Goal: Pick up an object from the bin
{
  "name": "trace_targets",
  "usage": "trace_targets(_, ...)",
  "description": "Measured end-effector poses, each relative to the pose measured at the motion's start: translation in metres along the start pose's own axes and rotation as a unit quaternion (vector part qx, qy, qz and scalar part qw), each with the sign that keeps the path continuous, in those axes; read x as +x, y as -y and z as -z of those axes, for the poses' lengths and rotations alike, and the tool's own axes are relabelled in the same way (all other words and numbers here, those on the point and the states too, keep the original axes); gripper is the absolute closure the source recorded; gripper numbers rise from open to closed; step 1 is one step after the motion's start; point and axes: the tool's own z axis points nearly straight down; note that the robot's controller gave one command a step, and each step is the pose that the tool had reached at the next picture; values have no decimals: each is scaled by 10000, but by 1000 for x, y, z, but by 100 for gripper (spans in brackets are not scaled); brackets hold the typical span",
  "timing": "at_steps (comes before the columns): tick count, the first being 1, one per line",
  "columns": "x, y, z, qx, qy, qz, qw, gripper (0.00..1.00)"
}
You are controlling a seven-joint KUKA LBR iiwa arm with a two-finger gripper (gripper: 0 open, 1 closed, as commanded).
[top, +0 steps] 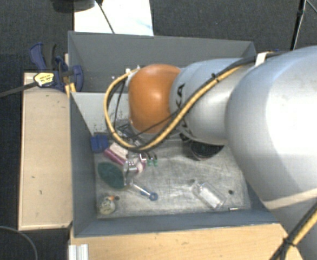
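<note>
Hovering gripper (131, 168) at lower left, beside pink tube (115, 155) and green disc (111, 175), seemingly lining up a grab; impossible telling how open.

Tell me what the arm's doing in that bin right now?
The arm reaches into the left part of the grey bin. Its gripper sits low among a pink cylinder, a dark green oval piece and a blue-tipped stick. Whether it has gripped anything can't be told. A clear plastic piece lies apart to the right.
</note>
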Motion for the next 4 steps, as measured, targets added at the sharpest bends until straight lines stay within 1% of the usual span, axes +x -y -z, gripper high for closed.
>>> trace_targets(1, -4, 2, 1, -2, 70, -24, 10000, 100)
trace_targets(2, 10, 7, 139, -3, 36, 62, 10000, 100)
trace_targets(3, 12, 7, 133, 5, -4, 63, 10000, 0)
trace_targets(4, 7, 28, 7, 15, -42, -764, 9971, 0)
